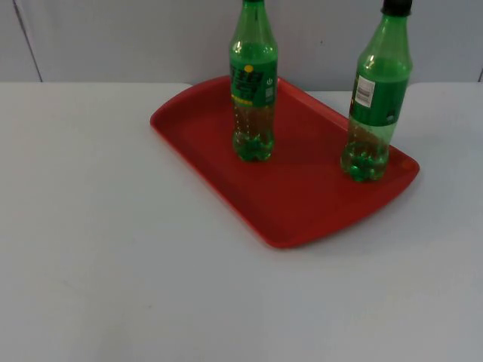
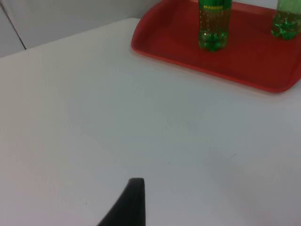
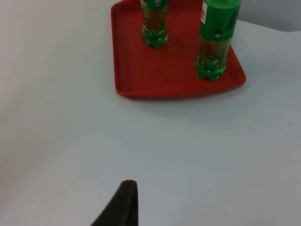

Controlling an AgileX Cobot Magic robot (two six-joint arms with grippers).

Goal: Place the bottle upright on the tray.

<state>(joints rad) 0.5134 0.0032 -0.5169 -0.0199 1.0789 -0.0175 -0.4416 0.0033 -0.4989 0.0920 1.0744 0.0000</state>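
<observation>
A red tray lies at the back middle of the white table. Two green bottles stand upright on it: one with a yellow-green label near its far left side, and one with a black cap near its right edge. The left wrist view shows the tray with the labelled bottle and the other bottle far off. My left gripper waits over bare table, well apart from the tray. My right gripper likewise hangs back from the tray and both bottles.
The grey partition wall rises right behind the tray. White table top stretches wide to the left of the tray and in front of it.
</observation>
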